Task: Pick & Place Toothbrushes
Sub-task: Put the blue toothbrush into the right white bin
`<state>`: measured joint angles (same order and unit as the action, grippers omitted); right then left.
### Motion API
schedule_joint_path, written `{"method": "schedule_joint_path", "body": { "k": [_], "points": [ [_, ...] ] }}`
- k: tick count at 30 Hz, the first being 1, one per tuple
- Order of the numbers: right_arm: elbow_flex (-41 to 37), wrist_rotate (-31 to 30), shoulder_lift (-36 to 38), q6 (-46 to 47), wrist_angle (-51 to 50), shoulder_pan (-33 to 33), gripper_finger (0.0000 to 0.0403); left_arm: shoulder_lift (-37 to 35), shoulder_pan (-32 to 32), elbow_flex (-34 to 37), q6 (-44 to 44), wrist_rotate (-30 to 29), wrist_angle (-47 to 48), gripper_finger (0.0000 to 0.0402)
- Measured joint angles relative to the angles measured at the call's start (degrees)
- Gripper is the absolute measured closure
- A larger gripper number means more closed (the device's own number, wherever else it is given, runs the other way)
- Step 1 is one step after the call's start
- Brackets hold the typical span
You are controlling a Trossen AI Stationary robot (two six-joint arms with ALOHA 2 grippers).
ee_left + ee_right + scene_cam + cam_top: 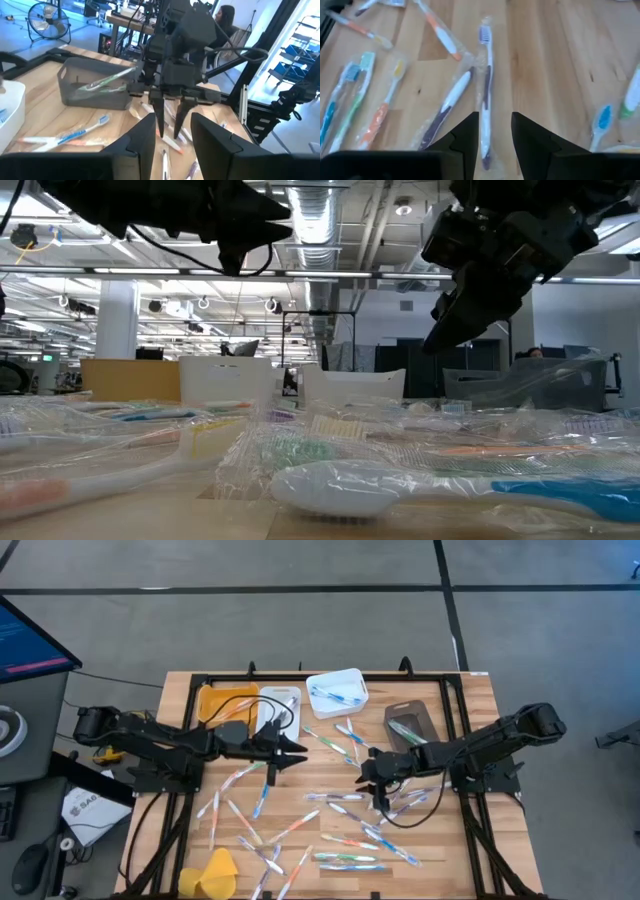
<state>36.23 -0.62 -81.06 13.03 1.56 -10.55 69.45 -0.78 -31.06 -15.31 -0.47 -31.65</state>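
Only right wrist view shows purple toothbrush (485, 95) between jaws.

Toothbrushes (335, 805) in clear plastic sleeves lie flat and loosely scattered across the wooden surface, most of them from the centre toward 5 and 7 o'clock in the high view. Handles are white with blue, green, orange or purple sections; orientations vary, and several overlap. A purple-and-white toothbrush (485, 85) lies lengthwise, bristle head farthest from the wrist camera, with a second purple-handled one (446, 107) angled just beside it and an orange-handled one (439, 34) beyond. Others rest inside containers at 12 o'clock: blue ones (335, 692) and what appears to be a green one (405, 730).
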Motion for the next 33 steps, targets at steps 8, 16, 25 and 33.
{"method": "schedule_joint_path", "body": {
  "k": [8,16,25,33],
  "points": [
    [0.0,0.4,0.0,1.8,1.2,-1.6,0.0294,0.0,-0.9,0.4,-1.6,0.0,-2.4,0.0285],
    [0.0,-3.7,0.0,1.5,2.5,-2.2,0.0249,0.0,-1.2,0.4,-1.6,0.1,-2.4,0.0285],
    [0.0,-5.4,0.0,0.4,-3.2,-0.7,0.0179,0.0,-1.2,0.4,-1.4,0.1,-2.4,0.0285],
    [0.0,-7.0,0.0,0.6,-8.2,2.6,0.019,0.0,-1.2,0.4,-1.3,0.1,-2.3,0.0285]
  ]
}}
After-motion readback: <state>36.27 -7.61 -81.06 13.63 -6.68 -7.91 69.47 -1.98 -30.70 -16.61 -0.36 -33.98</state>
